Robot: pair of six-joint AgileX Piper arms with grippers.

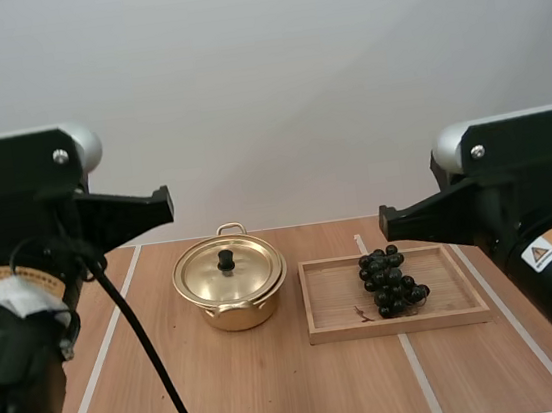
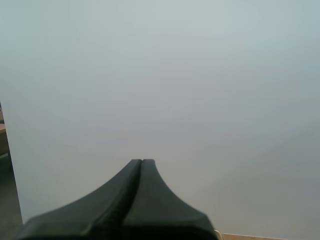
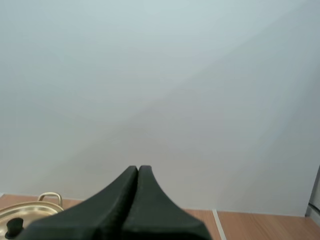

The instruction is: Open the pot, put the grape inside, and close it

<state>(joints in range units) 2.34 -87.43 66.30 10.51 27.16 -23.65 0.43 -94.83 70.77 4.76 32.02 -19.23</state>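
**A:** Where's the pot?

**B:** The gold pot [image 1: 233, 307] sits on the table [image 1: 279, 397] with its lid [image 1: 209, 275] on. It's just beside the wooden tray [image 1: 342, 331], on my left of it. The grapes [image 1: 392, 281] lie in the tray's middle.

**A:** How will they handle?

**B:** I'd judge the lid to be thin metal: light, stiff and slick. Its black knob [image 1: 225, 261] is the one fair hold, pinched from above. The bunch looks soft and loose, so it wants a gentle grip near its top. Which end that is I can't quite make out from above.

**A:** And the grippers?

**B:** The left gripper [image 2: 141, 161] has its fingers pressed together into one wedge, holding nothing, raised well above the table. The right gripper [image 3: 138, 168] is likewise closed up and empty, held high, with the pot low and off to its left.
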